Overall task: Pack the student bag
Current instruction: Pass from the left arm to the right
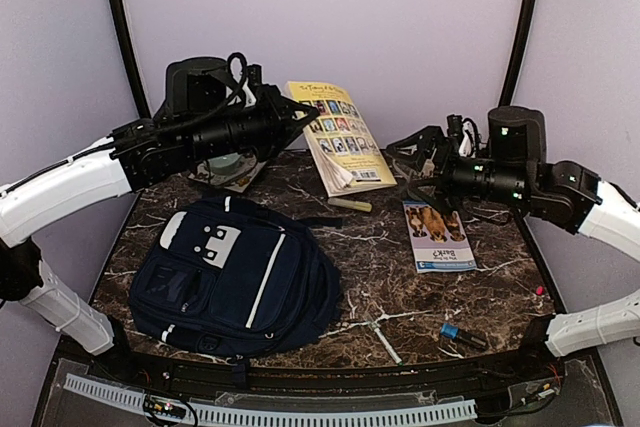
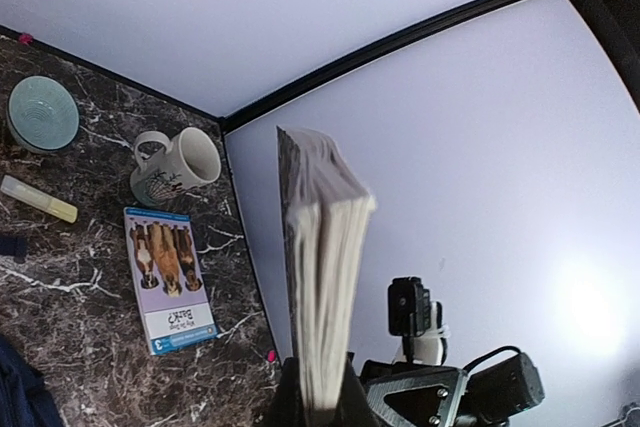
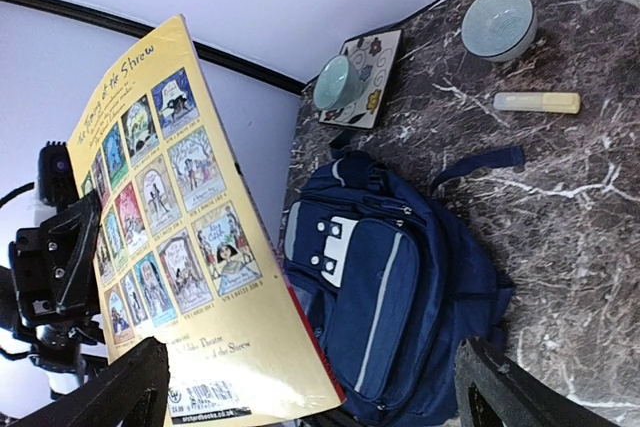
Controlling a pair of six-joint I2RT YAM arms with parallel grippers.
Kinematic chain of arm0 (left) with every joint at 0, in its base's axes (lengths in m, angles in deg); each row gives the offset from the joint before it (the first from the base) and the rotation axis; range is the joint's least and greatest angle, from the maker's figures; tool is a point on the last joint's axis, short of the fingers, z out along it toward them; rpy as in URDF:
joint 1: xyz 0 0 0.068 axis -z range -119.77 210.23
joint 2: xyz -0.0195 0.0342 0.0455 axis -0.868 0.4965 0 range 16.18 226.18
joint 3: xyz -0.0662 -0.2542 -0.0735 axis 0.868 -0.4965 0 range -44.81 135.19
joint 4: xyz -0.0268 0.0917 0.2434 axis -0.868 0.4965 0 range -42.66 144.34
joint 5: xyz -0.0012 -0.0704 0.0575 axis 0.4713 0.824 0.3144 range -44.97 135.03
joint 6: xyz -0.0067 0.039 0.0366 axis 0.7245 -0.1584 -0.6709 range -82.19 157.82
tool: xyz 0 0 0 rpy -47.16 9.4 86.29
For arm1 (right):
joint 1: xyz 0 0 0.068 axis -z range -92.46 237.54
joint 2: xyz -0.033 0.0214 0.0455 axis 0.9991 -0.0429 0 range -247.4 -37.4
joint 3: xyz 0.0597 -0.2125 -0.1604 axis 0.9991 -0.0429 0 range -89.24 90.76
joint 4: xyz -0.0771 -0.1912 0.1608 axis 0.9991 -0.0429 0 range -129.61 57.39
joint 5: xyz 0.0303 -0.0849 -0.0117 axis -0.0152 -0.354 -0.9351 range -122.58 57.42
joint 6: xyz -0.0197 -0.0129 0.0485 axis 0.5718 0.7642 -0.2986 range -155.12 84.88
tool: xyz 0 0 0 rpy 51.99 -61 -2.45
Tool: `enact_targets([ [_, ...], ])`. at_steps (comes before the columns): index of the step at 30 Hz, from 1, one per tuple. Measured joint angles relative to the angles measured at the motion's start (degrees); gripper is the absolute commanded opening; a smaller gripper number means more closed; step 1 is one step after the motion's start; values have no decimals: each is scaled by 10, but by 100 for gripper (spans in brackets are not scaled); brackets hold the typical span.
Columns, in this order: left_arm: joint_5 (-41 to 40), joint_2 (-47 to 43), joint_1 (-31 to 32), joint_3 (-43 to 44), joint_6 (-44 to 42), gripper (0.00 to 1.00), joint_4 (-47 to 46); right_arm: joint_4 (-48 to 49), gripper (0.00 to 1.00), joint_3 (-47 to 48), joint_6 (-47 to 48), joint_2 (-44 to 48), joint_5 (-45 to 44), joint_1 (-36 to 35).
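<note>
The top view sits high behind the arm bases, looking down and forward over the whole marble worktop (image 1: 400,267). The left wrist view looks along the page edge of the yellow paperback (image 2: 320,267) from very close. The right wrist view faces its back cover and the navy backpack (image 3: 385,287). Both wrist views share the highlighter (image 2: 38,199).

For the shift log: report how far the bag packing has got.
Done: nothing visibly packed; the backpack lies flat on the table, with no open compartment showing.
In hand: the left tool holds the yellow book raised above the table; the right tool stands open beside it.
Left: bagging that book, and likely the dog booklet, highlighter and pen lying on the table.
</note>
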Motion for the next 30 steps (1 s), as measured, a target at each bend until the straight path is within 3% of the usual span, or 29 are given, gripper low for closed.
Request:
enact_targets([
  [6, -24, -2, -1, -15, 56, 0, -61, 113, 99, -61, -90, 24, 25, 2],
  [9, -39, -2, -1, -19, 80, 0, -81, 152, 94, -71, -116, 23, 33, 2],
  [15, -51, -2, -1, -23, 121, 0, -124, 252, 74, -97, -181, 16, 52, 3],
  [19, -54, -2, -1, -25, 136, 0, -141, 303, 66, -97, -204, -1, 54, 3],
  [23, -59, -2, -1, -30, 147, 0, -156, 342, 48, -86, -220, -28, 57, 3],
  [30, -75, -4, -2, -61, 163, 0, -176, 378, 33, -80, -241, -41, 54, 3],
])
